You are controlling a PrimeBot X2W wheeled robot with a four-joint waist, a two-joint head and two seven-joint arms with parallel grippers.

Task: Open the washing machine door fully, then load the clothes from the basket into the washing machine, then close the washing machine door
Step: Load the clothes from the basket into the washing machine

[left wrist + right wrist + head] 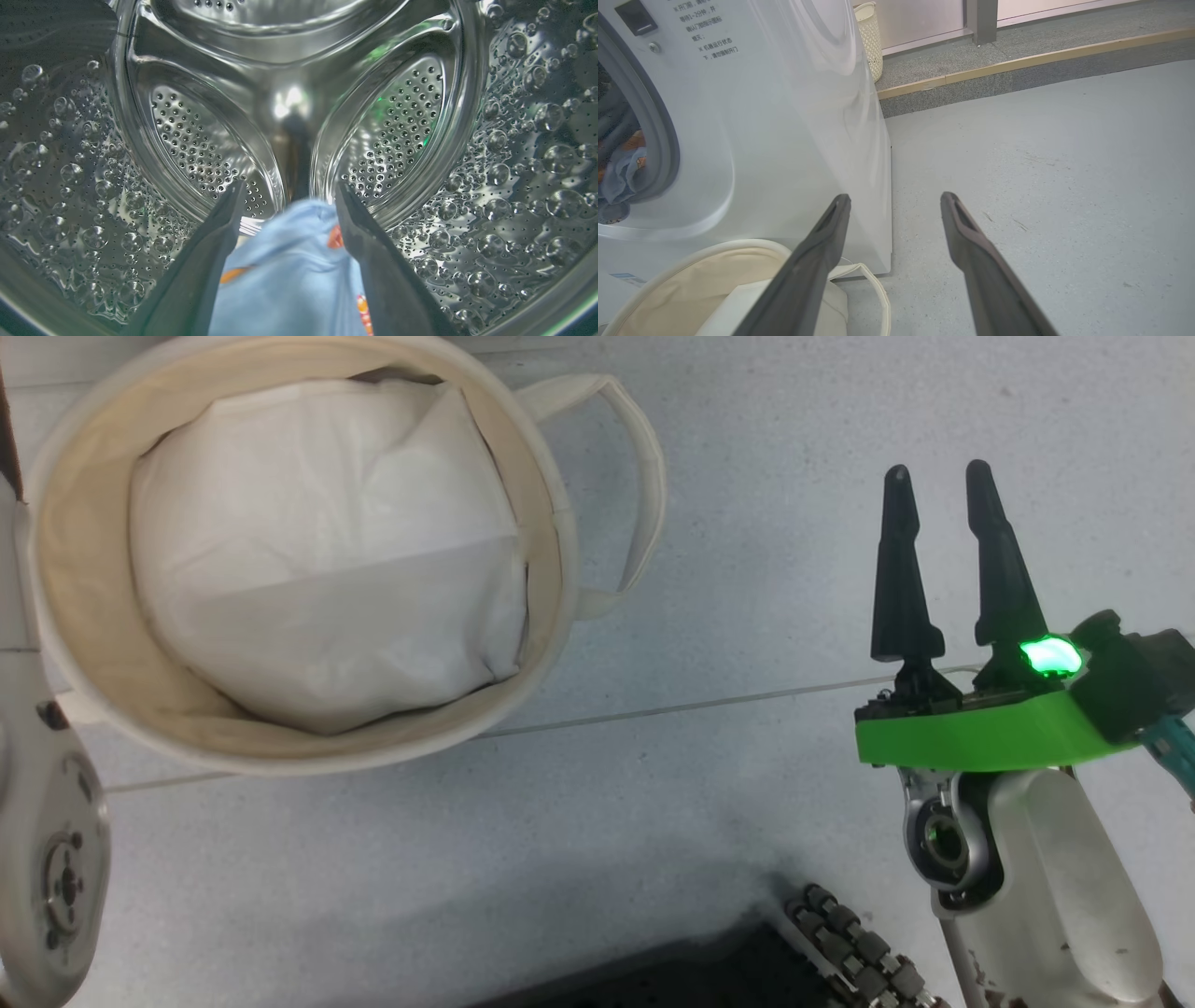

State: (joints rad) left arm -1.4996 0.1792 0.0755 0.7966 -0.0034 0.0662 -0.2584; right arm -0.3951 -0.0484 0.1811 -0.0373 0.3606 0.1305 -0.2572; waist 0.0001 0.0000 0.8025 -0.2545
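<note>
Clothes lie between left end effector's open fingers, deep inside washing machine; right end effector open too, nearer basket.

- A creased white liner is seen.
- A grey floor is crossed by a thin seam.
- A woven bin is seen by a step.

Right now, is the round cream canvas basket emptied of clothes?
Emptied. The round cream canvas basket holds just a plain white liner sheet; light-blue fabric with orange patches is inside the steel drum.
</note>
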